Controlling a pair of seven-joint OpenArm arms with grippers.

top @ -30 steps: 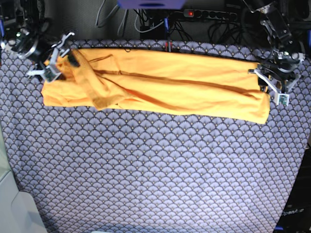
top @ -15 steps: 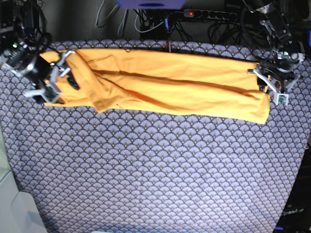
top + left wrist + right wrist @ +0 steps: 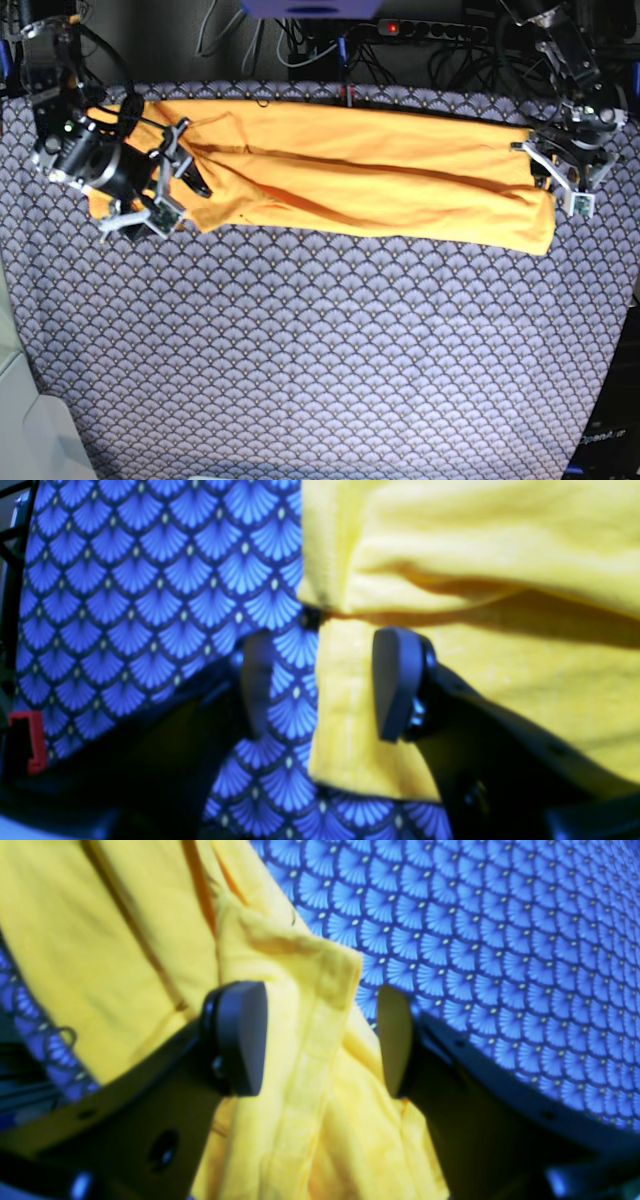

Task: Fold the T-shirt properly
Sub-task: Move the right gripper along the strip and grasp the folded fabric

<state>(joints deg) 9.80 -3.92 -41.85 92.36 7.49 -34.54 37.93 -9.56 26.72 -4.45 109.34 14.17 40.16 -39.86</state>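
Straddling the T-shirt [image 3: 340,175] hem, your left end effector [image 3: 320,680] is partly open; right end effector [image 3: 320,1040] spread apart over its bunched end.

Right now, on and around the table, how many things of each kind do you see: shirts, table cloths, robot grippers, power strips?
T-shirt, yellow-orange: 1
Patterned cloth, blue-grey: 1
Grippers: 2, the left gripper and the right gripper, both with jaws open
Power strip, black, behind the table: 1
Total: 5
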